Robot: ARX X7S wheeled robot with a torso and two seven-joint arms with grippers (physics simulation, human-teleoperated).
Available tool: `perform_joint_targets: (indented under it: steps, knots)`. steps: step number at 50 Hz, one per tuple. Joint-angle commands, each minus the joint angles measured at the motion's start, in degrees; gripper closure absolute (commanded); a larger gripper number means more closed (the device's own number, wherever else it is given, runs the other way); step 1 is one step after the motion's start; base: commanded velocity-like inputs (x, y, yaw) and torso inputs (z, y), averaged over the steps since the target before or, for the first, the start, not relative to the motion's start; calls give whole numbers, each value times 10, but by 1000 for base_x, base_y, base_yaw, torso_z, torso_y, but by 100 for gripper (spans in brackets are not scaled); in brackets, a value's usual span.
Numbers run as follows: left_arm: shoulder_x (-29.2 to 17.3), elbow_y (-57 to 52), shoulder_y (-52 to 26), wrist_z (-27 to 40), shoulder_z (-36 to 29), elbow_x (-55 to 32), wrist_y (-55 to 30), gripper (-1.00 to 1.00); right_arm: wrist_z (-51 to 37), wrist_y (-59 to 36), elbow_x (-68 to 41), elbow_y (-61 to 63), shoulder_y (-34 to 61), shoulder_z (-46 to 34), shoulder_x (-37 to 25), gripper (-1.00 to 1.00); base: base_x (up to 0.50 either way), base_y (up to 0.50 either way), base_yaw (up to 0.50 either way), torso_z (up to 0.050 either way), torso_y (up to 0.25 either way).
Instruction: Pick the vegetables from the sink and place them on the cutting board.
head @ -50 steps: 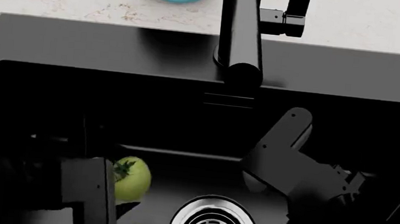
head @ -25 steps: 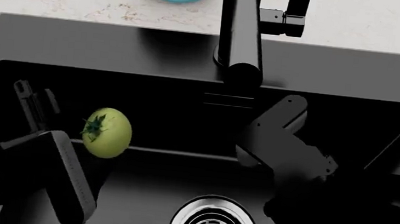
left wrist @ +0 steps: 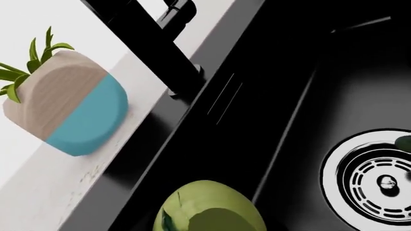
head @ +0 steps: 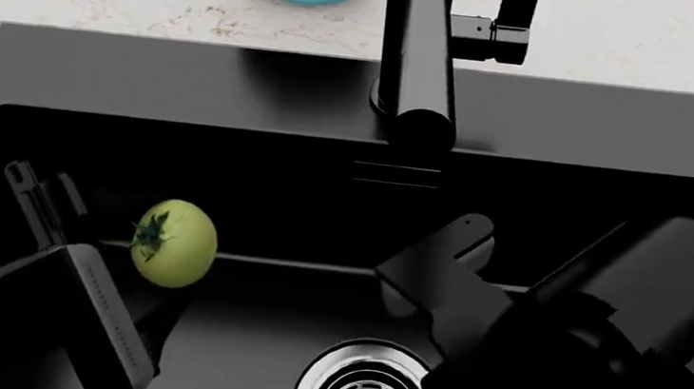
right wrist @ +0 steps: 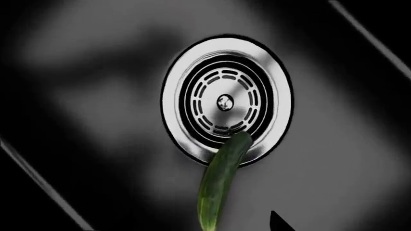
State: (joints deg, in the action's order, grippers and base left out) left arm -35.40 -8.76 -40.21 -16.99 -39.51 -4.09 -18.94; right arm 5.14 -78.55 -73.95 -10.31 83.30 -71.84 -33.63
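The right gripper hangs over the drain, jaw state impossible to tell, with the cucumber lying beneath it, its tip on the drain rim, while the left arm carries the tomato above the sink.

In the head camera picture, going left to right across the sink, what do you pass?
Left gripper → tomato → drain → right arm.

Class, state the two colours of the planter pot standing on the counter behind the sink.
The planter pot is pale wood-tone above and turquoise blue below, shown best in the left wrist view.
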Motion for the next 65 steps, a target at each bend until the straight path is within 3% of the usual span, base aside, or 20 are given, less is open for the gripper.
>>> perform_joint_targets:
  steps: [1,10,35,64,65]
  knots:
    - [16,8,7,-9,24,-27,-5,100,7,41,48,-76,-28,4,44,-100,35,0,0,0,0]
    - [10,8,15,-9,24,-29,2,100,-11,80,63,-148,-56,14,72,-100,35,0,3,0,0]
    - [14,28,21,-5,21,-28,13,100,52,146,114,-277,-115,-32,144,-100,35,0,3,0,0]
    - [9,15,25,-3,19,-30,1,100,63,154,112,-298,-167,-44,144,-100,36,0,5,0,-3]
    - [9,15,25,-4,19,-31,1,100,61,151,112,-298,-167,-45,144,100,37,0,7,0,-10]
